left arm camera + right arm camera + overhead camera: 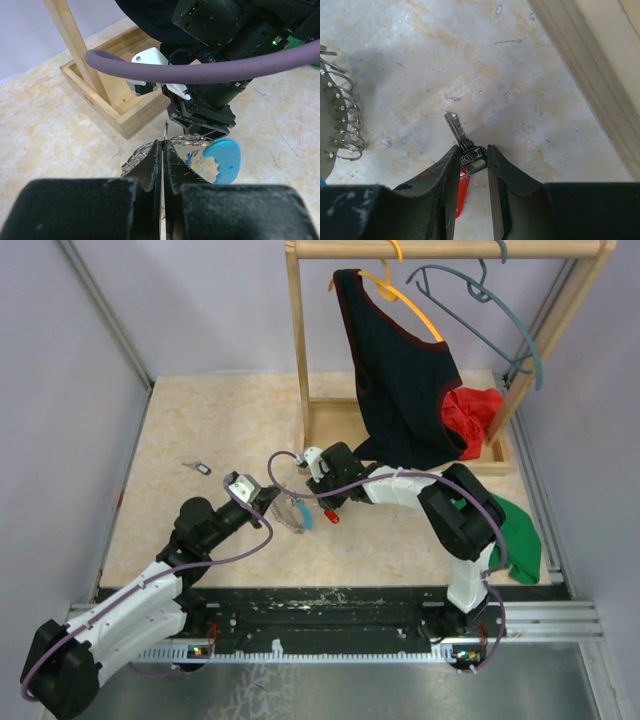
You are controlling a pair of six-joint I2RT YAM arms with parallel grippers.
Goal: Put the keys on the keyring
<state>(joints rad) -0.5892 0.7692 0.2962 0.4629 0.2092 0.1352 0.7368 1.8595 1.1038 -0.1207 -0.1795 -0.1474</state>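
Step in hand, as I read it: pick up the key between the right fingers.

Near side: left fingers [150, 167] are pressed together, pinching the thin coiled wire of the keyring [192, 140], just left of centre in the top view. Its light-blue section [222, 161] sits lower right of the pinch in the left wrist view.

Just beyond: right fingers [442, 175] are part-way apart, not yet closed on the head of a small metal key [455, 125]. The blade points to the upper left of the right wrist frame; touching the worktop [520, 75] or not, can't tell. There's a red piece [462, 192] under the head: cover or second key, can't tell. The coils are at that frame's left edge, apart from the blade.

Once it's picked up: left holds the ring rigid, and right lines up the key's hole (not the blade) with a free wire end. Approach slowly, no twisting in the grip. The wire end isn't visible, so locate it first.

Farther out: a loose key [198, 468] left of centre on the worktop, wooden rack [300, 340] at the back.
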